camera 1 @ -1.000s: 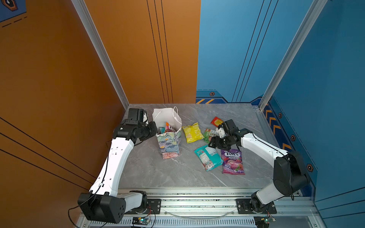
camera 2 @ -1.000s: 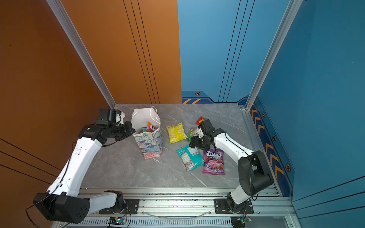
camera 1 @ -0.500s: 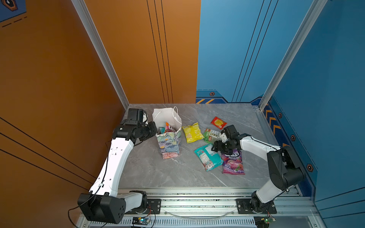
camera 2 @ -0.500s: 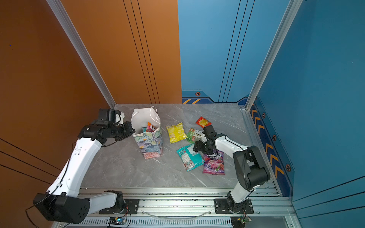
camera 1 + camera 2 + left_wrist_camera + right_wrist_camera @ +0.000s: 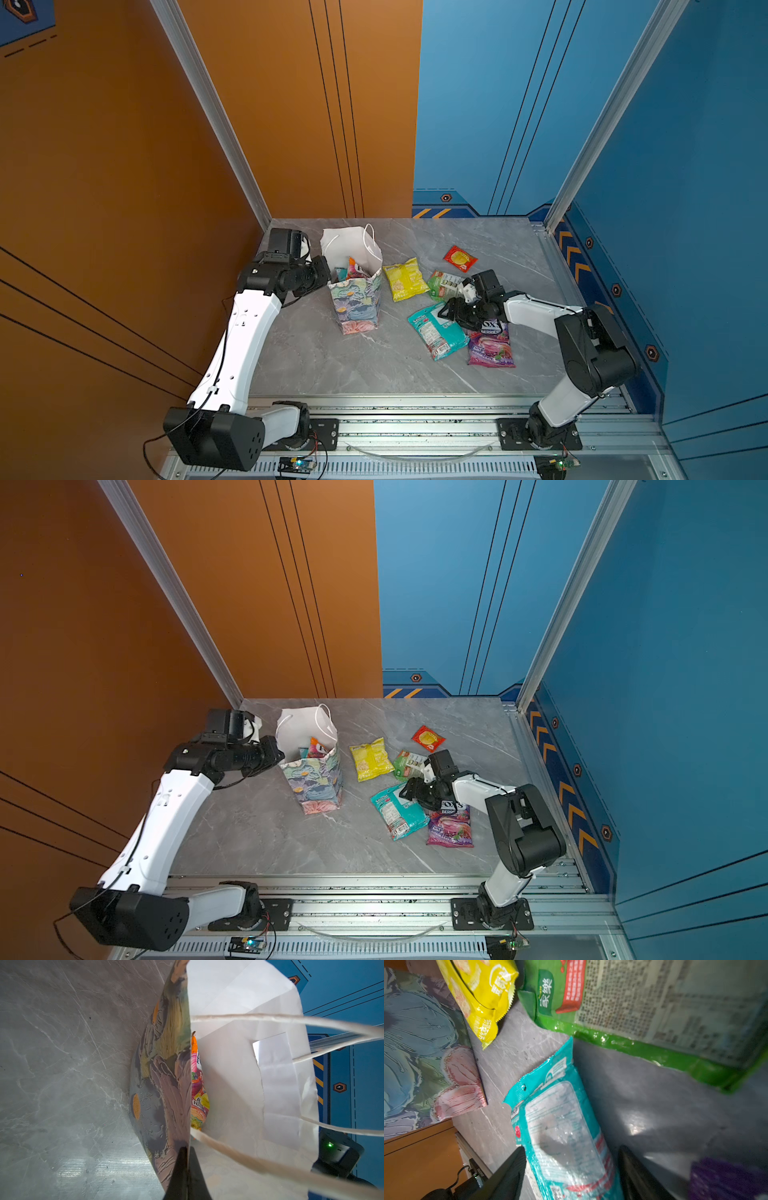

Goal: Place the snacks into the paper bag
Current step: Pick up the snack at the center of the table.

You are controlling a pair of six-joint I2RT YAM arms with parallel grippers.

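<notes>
Nearest on the grey surface (image 5: 332, 365) lies the purple packet (image 5: 492, 347), its far end under the right arm (image 5: 536, 309). Just beside it lies the teal packet (image 5: 436, 336). The jaws of the right arm stand apart, low over this packet's far end. In the right wrist view one finger sits on each side of the teal packet (image 5: 562, 1126), with a gap showing at one side.

Farther back stands the paper bag (image 5: 357, 305), upright and open, just beside the yellow packet. The jaws of the left arm (image 5: 249, 324) are clamped on its printed rim – the left wrist view shows the fingertips (image 5: 182, 1167) pinched together on the paper. An orange-and-pink packet (image 5: 197, 1088) stands inside.

Beyond the teal packet lie the green packet (image 5: 442, 282) and the yellow packet (image 5: 404, 279), near each other. The small red packet (image 5: 459, 258) lies farthest back.
</notes>
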